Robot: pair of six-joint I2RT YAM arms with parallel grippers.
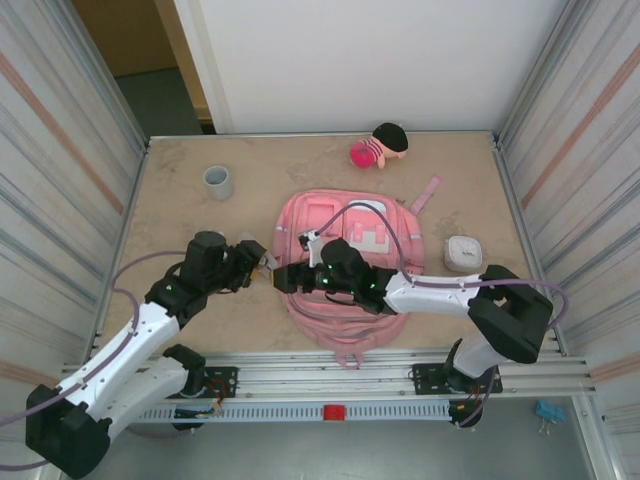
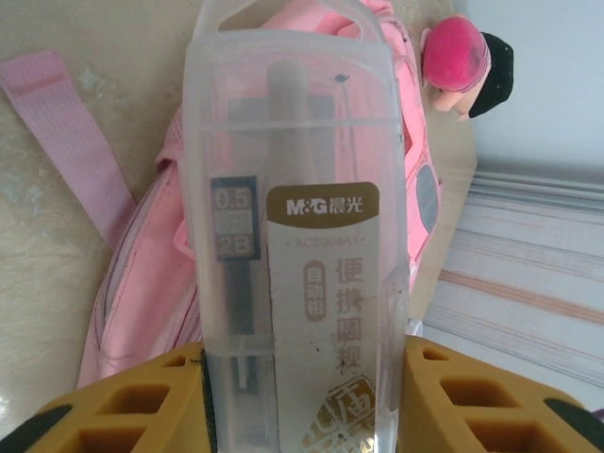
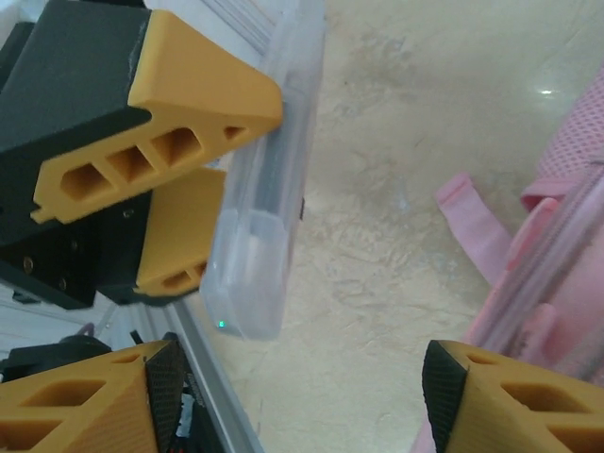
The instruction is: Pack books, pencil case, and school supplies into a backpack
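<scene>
Clamping a clear M&G stationery case (image 2: pixel 293 189) between its yellow fingers (image 2: pixel 491 401), the left gripper (image 2: pixel 302 387) holds it just left of the pink backpack (image 1: pixel 320 215), which lies flat mid-table, while the right gripper (image 3: pixel 302 396), reaching across the bag, hangs with jaws spread wide near the case.

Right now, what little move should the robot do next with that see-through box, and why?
Probably ease the right tool forward until its open fingers sit around the free end of the clear case. The left tool is shut on the case's other end, beside the backpack. The right tool faces it, open and empty, so a handover looks likely.
</scene>
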